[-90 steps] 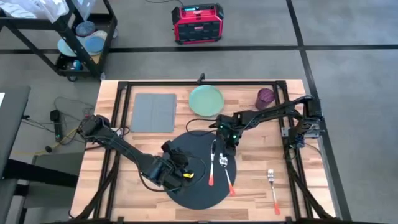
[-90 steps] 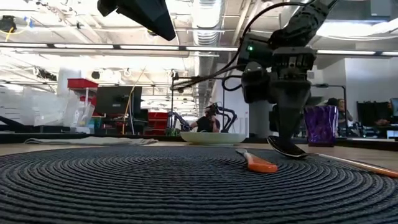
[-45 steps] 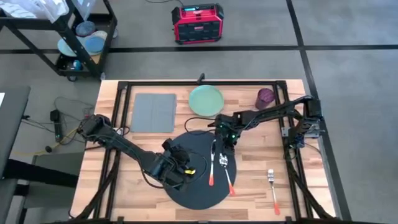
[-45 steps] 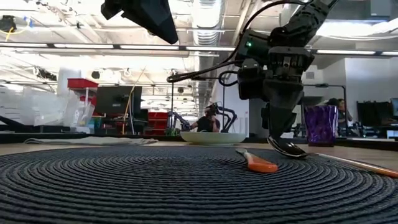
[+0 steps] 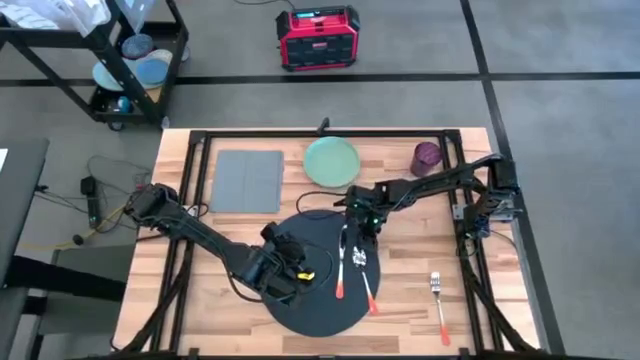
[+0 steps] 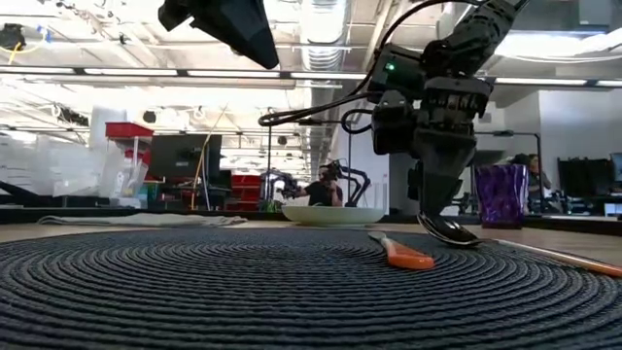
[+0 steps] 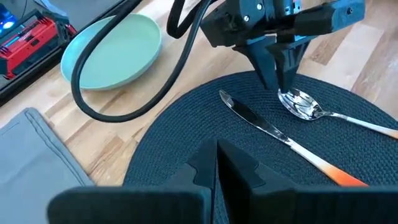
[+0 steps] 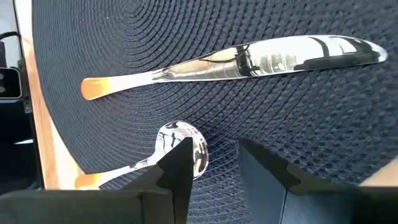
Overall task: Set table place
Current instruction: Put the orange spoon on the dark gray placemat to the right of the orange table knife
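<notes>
The large round black-grey woven placemat lies on the light-wood plank surface, near its front edge. On the placemat lie a steel knife with orange handle and a steel spoon with orange handle. The right gripper hangs just above the spoon bowl, its jaws a little open and empty. The left gripper waits over the placemat; its jaws I cannot tell. To grasp the spoon well, I think the jaws should go lower and close across the thin neck.

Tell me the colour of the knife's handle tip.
Orange. The knife lying on the placemat shows its orange handle end best in the left wrist view.
</notes>
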{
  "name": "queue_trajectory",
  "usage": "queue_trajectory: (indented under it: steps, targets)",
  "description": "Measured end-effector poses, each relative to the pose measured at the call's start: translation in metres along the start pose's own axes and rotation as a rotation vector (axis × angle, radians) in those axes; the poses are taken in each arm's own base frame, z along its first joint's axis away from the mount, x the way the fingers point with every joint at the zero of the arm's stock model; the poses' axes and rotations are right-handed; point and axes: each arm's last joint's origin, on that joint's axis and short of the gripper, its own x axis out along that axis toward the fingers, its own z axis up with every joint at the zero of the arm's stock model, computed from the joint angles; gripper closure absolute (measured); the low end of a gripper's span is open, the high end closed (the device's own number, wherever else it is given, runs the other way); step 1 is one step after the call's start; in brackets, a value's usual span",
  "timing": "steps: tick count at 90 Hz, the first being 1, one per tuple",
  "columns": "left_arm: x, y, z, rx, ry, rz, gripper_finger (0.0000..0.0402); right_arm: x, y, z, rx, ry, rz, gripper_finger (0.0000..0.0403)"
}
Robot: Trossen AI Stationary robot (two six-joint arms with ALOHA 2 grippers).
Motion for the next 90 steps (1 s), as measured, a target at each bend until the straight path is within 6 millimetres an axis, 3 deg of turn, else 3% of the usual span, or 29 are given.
queue_trajectory:
  steps: [54,74,90]
  targets:
    - [0.0003,-0.0002,-0.0002,-0.001,0.0,0.0,0.0401,0.0009,0.001,-0.0009,-0.034,0.004,-0.019,0.0344]
    - [0.0004,-0.0004,-0.0004,-0.002,0.0,0.001,0.0401,0.0009,0.001,-0.0009,-0.034,0.004,-0.018,0.0397]
    - [0.0005,-0.0005,-0.0005,-0.002,0.0,0.001,0.0401,-0.0005,-0.0015,-0.0002,-0.026,0.0,-0.021,0.0399]
